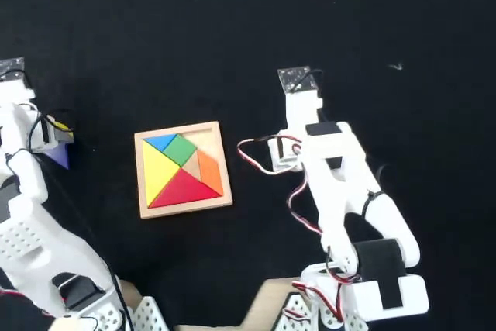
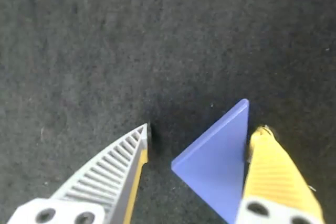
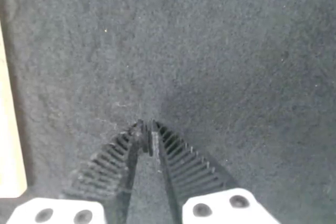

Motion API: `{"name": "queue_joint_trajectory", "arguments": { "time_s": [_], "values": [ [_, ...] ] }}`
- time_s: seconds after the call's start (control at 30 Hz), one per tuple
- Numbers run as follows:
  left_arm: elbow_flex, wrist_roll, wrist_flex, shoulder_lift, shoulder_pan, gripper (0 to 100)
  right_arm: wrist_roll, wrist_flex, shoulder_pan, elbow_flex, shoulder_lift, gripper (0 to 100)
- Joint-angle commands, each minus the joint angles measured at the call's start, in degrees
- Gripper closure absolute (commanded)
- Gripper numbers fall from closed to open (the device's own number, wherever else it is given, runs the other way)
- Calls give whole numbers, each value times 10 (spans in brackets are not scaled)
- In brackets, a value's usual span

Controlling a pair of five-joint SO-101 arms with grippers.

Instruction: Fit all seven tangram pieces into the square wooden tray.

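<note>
Left hand (image 2: pixel 202 129) stands spread, blue triangle (image 2: pixel 218 166) between its fingers, touching the yellow one; right hand (image 3: pixel 145 127) is pressed together, empty; wooden tray (image 1: pixel 186 208) holds five pieces (image 1: pixel 186 187), one corner bare.

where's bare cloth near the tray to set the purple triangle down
Bare cloth lies wide beyond the far rim of the tray, and in the strip between it and the left pincer, whose fingers bracket the purple triangle. It is crowded on the tray's other side, where wires from the right arm loop close, and by the arm bases.
</note>
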Motion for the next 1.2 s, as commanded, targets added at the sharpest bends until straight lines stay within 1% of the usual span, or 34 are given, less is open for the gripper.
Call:
{"name": "queue_joint_trajectory", "arguments": {
  "time_s": [0.0, 0.07, 0.23, 0.3, 0.43, 0.5, 0.63, 0.7, 0.8, 0.87, 1.07, 1.17],
  "values": [
    [-24, -8, 30, 1, 35, 701, 7, -9, 8, 0, 0, 986],
    [-24, -8, 57, -3, 36, 705, 7, -9, 8, 0, 0, 986],
    [-25, -9, 112, -4, 36, 809, 7, -9, 8, 0, 0, 986],
    [-25, -8, 120, -3, 34, 827, 7, -9, 8, 0, 0, 986],
    [-20, -4, 123, -3, 36, 797, 7, -9, 8, 0, 0, 986],
    [-20, 24, 126, -2, 37, 772, 7, -9, 9, 0, 0, 986],
    [-35, 72, 175, -4, 29, 715, 7, -9, 9, 0, 0, 985],
    [-51, 95, 212, -4, 13, 691, 7, -9, 7, 0, 0, 985],
    [-57, 105, 241, -4, 1, 686, 7, -9, 7, 0, 0, 985],
    [-43, 110, 243, -3, 0, 686, 7, -9, 6, 0, 0, 985],
    [-33, 190, 235, -3, 0, 686, 7, -9, 6, 0, 0, 985],
    [-36, 243, 193, 1, -4, 686, 7, -9, 6, 0, 0, 985]
  ]
}}
